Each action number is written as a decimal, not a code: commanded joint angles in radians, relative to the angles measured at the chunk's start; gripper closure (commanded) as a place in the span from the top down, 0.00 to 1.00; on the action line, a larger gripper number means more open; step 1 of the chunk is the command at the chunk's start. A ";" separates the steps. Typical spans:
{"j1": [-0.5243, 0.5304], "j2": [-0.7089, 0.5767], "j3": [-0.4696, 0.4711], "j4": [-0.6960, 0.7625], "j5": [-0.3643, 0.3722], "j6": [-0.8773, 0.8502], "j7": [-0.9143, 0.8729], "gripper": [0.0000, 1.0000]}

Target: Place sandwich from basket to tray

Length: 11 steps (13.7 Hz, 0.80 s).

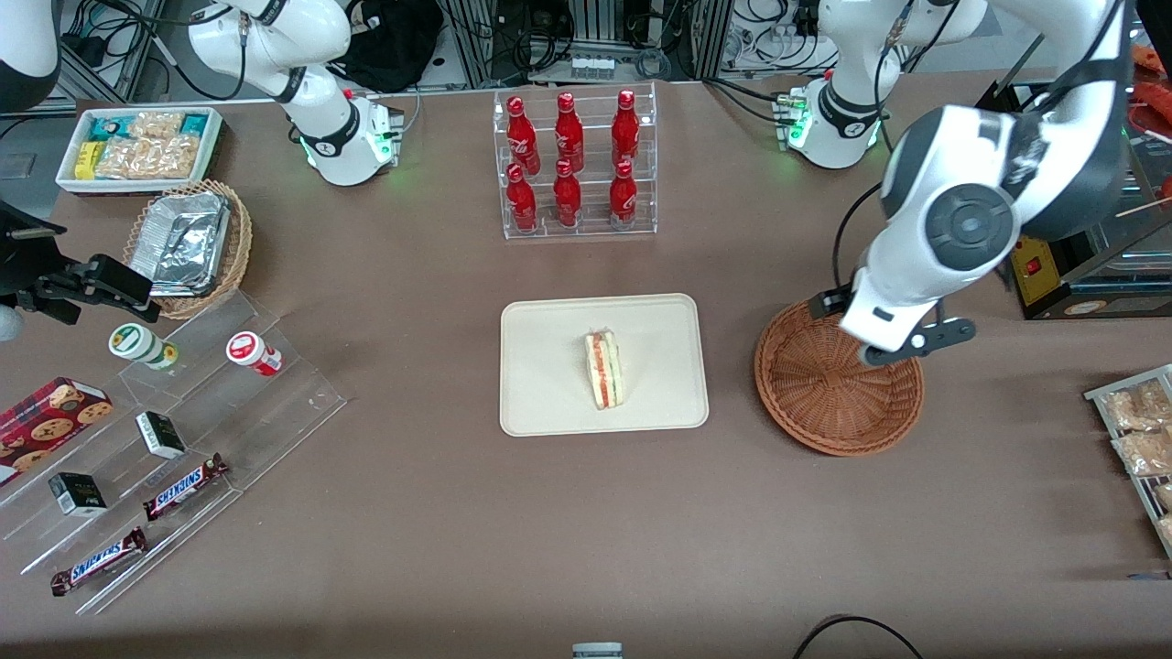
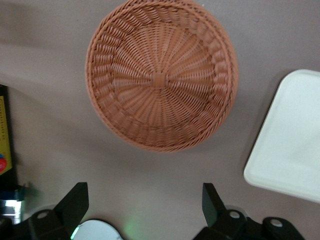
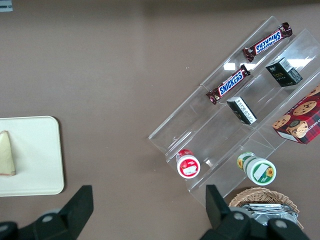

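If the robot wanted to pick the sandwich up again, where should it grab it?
Probably from straight above, pinching the two flat bread faces. The sandwich stands on edge on the tray, filling stripe facing up, so its bread sides are free. The gripper hangs open above the empty basket, so it would have to move over first.

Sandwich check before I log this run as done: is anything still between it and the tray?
Nothing visible does. The sandwich already lies on the tray, and the basket is empty. The end effector hangs open above the table beside the basket, holding nothing.
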 commanded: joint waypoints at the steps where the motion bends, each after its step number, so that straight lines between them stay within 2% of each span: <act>1: 0.062 -0.067 -0.026 -0.028 -0.019 -0.043 0.099 1.00; 4: 0.103 -0.115 -0.018 -0.026 -0.039 -0.106 0.208 1.00; 11: 0.111 -0.161 0.105 0.040 -0.048 -0.227 0.420 1.00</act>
